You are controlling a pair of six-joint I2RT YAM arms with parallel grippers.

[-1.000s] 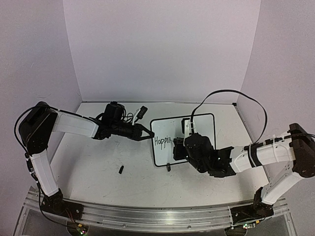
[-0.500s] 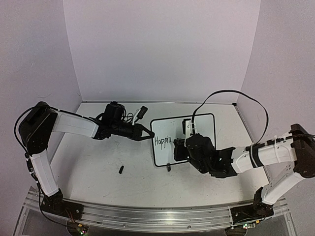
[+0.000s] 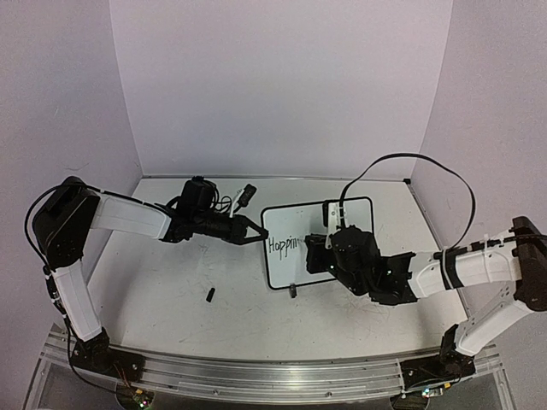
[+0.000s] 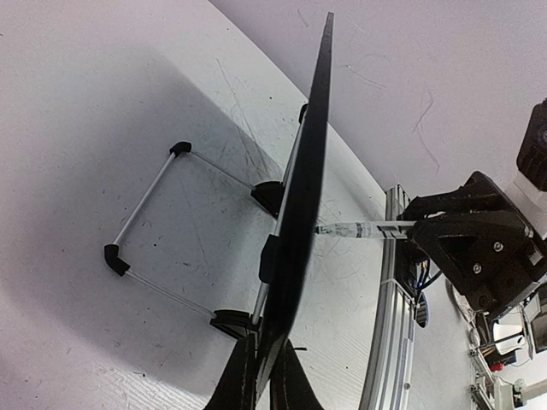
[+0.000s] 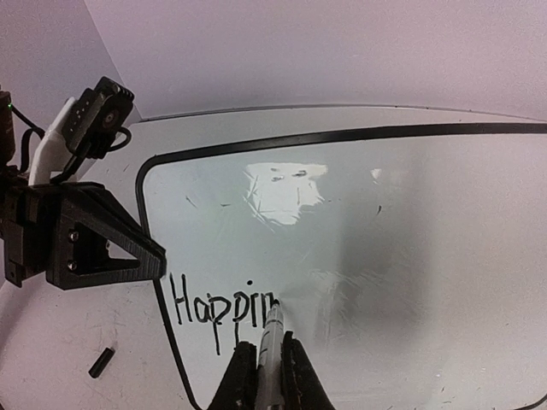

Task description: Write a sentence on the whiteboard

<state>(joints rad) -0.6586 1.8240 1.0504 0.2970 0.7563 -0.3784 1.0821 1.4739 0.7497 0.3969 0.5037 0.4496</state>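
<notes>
Jaws of the left gripper (image 4: 263, 382) are closed on the left edge of the small white, black-framed whiteboard (image 3: 295, 220), which stands propped near mid-table. Those of the right gripper (image 5: 261, 380) are pinched narrow around a slim pale marker (image 5: 273, 331), its tip on the board at the end of the black handwritten sentence (image 5: 224, 302), which reads "Happin". Risk noted: excess marker pressure could rock the board in its one-edge hold, skewing or smearing the next letters.

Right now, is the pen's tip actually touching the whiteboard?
Touching. The left wrist view, edge-on, shows the pen tip meeting the face of the whiteboard with no gap.
</notes>
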